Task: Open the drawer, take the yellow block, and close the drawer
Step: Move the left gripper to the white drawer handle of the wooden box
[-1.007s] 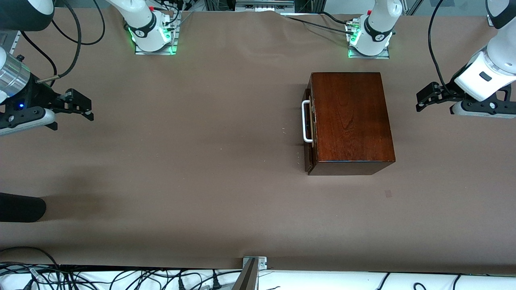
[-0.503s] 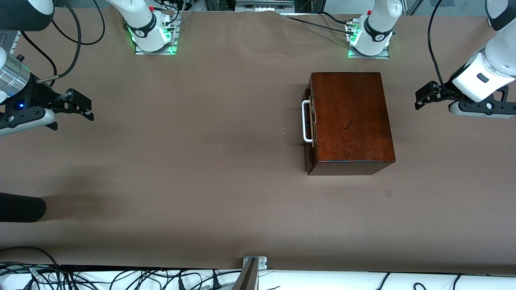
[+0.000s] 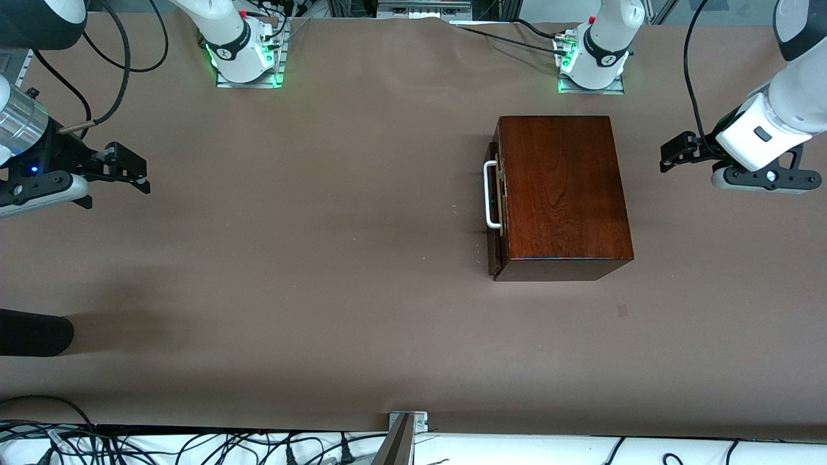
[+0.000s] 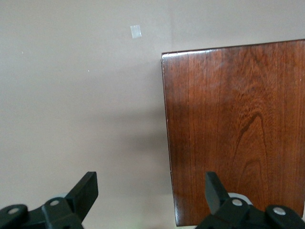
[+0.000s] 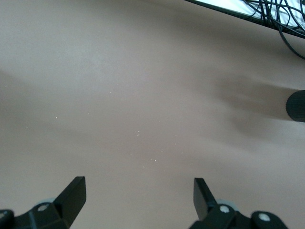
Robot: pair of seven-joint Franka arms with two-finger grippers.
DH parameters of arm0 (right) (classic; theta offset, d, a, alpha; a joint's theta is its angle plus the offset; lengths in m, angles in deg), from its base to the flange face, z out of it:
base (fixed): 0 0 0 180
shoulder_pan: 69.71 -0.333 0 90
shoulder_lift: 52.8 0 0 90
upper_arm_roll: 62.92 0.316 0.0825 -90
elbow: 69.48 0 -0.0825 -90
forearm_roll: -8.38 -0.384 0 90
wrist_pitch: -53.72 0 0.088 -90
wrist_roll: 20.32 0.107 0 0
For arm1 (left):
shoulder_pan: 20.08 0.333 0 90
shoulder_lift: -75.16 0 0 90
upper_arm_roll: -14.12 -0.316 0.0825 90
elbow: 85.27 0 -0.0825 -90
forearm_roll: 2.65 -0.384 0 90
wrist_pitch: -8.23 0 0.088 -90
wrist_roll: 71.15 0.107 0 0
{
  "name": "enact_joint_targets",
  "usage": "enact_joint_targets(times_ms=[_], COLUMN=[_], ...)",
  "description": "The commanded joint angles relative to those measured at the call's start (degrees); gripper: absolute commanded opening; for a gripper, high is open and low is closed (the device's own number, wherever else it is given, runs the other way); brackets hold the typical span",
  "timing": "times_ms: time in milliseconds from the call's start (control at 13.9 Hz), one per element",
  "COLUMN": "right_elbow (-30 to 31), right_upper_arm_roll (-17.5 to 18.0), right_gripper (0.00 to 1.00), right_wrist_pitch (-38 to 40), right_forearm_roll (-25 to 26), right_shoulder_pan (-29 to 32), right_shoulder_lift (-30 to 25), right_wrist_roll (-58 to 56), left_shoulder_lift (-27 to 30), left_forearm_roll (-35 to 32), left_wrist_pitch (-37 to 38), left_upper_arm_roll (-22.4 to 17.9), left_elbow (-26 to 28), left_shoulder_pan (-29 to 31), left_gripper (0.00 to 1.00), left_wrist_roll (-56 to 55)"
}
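Note:
The dark reddish-brown wooden box (image 3: 561, 194) stands toward the left arm's end of the table. Its drawer (image 3: 495, 210) is shut or nearly shut, with the white bar handle (image 3: 489, 195) facing the right arm's end. The yellow block is hidden. My left gripper (image 3: 667, 158) is open and empty, in the air beside the box at the end away from the handle. The left wrist view shows the box's top (image 4: 238, 129) between and past my left gripper's open fingers (image 4: 86, 191). My right gripper (image 3: 139, 173) is open and empty over bare table at the right arm's end.
The table is covered with brown paper (image 3: 310, 258). A dark rounded object (image 3: 32, 332) lies at the table's edge at the right arm's end, also in the right wrist view (image 5: 296, 106). Cables (image 3: 194, 445) lie along the edge nearest the front camera.
My left gripper has moved a little toward the box and toward the robots' bases. The right arm has not moved. The box and drawer are unchanged.

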Motion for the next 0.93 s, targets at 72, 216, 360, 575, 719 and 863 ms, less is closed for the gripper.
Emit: enact_joint_targets(times_ms=[72, 216, 360, 575, 719, 863], right_elbow=[0.1, 0.1, 0.1, 0.1, 0.1, 0.1], right_upper_arm_roll=[-0.1, -0.1, -0.1, -0.1, -0.1, -0.1], right_gripper=[1.00, 1.00, 1.00, 1.00, 1.00, 1.00], right_wrist_pitch=[0.6, 0.6, 0.6, 0.6, 0.6, 0.6], right_forearm_roll=[-0.8, -0.8, -0.8, -0.8, -0.8, -0.8], right_shoulder_pan=[0.0, 0.0, 0.0, 0.0, 0.0, 0.0], right_shoulder_lift=[-0.5, -0.5, -0.5, -0.5, -0.5, -0.5], right_wrist_roll=[0.5, 0.5, 0.5, 0.5, 0.5, 0.5], left_shoulder_lift=[-1.0, -1.0, -1.0, -1.0, -1.0, -2.2], left_forearm_roll=[1.3, 1.3, 1.3, 1.4, 1.4, 1.4], left_wrist_pitch=[1.9, 1.9, 2.0, 2.1, 2.0, 1.3], left_upper_arm_roll=[0.1, 0.1, 0.1, 1.0, 4.0, 8.0], left_elbow=[-2.1, -2.1, -2.1, -2.2, -2.1, -2.2], left_shoulder_pan=[0.2, 0.2, 0.1, -2.1, -2.7, -2.7], left_gripper=[1.00, 1.00, 1.00, 1.00, 1.00, 1.00], left_wrist_roll=[1.0, 1.0, 1.1, 1.2, 0.2, -3.6])
